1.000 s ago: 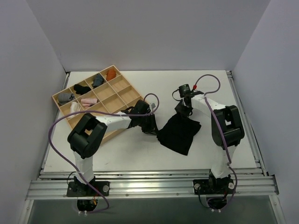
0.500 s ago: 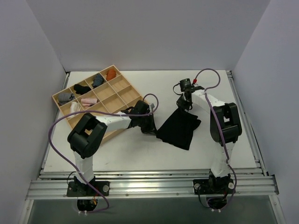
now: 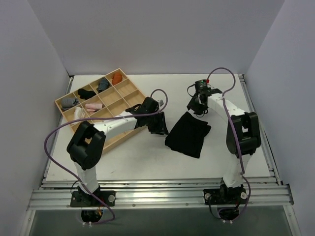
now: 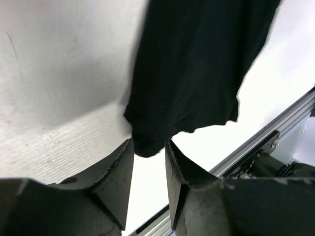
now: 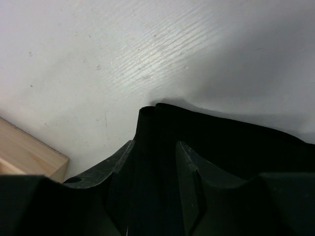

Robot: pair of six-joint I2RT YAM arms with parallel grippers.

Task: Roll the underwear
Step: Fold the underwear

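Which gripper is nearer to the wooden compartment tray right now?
Left. The left gripper hovers just off the tray's right corner, its arm crossing the tray; the right gripper is farther right, over the underwear's far edge.

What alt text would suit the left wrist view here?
Black underwear lies on the white table, its near corner just beyond the left gripper, whose two dark fingers stand slightly apart. A metal rail crosses the lower right corner.
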